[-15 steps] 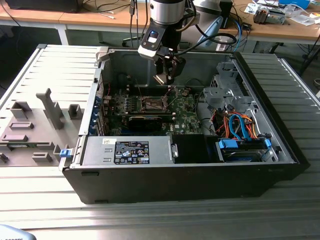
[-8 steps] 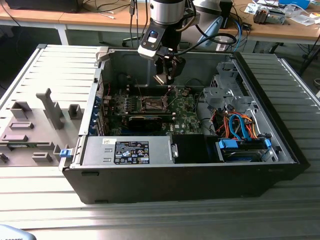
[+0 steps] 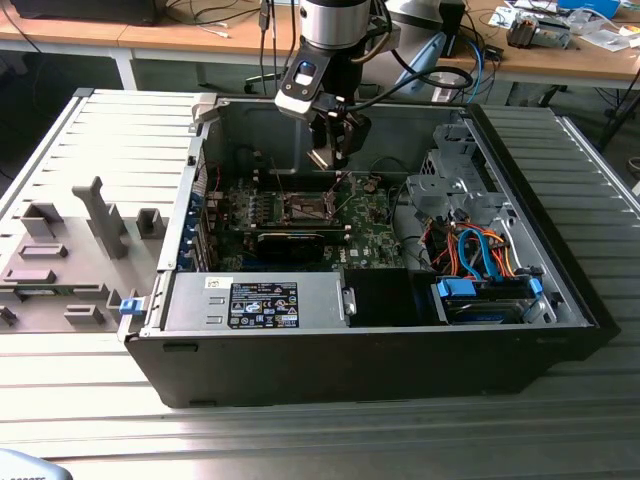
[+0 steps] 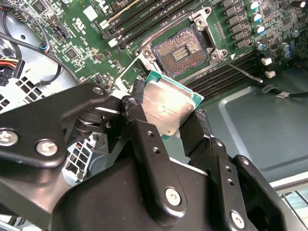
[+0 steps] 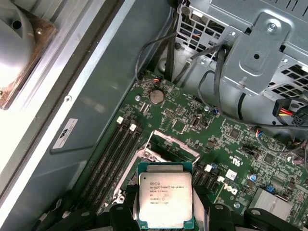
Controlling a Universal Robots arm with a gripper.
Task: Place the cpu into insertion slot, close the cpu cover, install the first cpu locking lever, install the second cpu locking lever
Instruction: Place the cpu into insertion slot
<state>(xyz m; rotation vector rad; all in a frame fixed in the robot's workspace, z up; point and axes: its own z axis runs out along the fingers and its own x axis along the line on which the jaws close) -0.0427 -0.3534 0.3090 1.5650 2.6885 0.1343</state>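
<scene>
My gripper (image 4: 167, 114) is shut on the cpu (image 4: 169, 107), a small square chip with a pale silver face and green edge, pinched between the two black fingers (image 4: 137, 108). In the first wrist view the cpu (image 5: 165, 199) hangs face-on in my gripper (image 5: 166, 212), above the green board. The insertion slot (image 4: 180, 48) lies open with its dark pin field bare, apart from the chip. A thin metal frame, the cpu cover (image 5: 179, 147), stands raised at the slot's edge. One lever rod (image 4: 240, 70) sticks out beside the slot. In the exterior view my gripper (image 3: 335, 152) hovers over the slot (image 3: 305, 208).
The open computer case (image 3: 380, 360) lies on a ribbed metal table. A long black card (image 3: 290, 240) sits just in front of the slot, a drive cage (image 3: 455, 185) and coloured cables (image 3: 470, 250) to the exterior view's right. Memory slots (image 5: 113, 154) flank the socket.
</scene>
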